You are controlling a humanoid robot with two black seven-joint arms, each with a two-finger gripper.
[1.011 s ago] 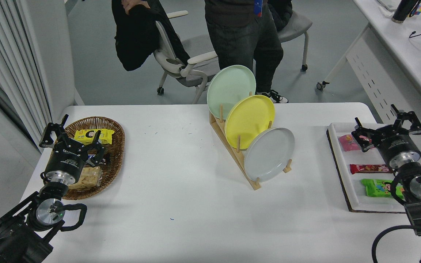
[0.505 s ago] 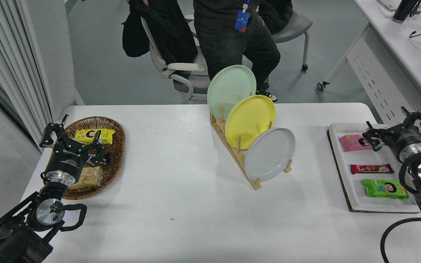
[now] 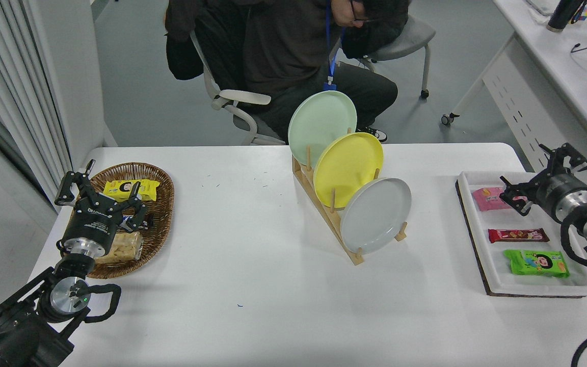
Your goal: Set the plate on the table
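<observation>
Nothing done yet: the right pincer (image 3: 543,173) hangs with fingers apart, empty, over the tray (image 3: 469,214), the grey plate (image 3: 375,215) well off to its left, upright in the rack (image 3: 324,214), every step to the bench (image 3: 252,285) remaining, left pincer (image 3: 100,196) parked, fingers spread.

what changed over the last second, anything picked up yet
Nothing has been picked up. The right end effector, open and empty, drifted rightward and a little up over the snack tray. The person behind the table went from standing to sitting. The grey plate stayed in the wooden rack, and the left end effector stayed parked over the basket.
</observation>
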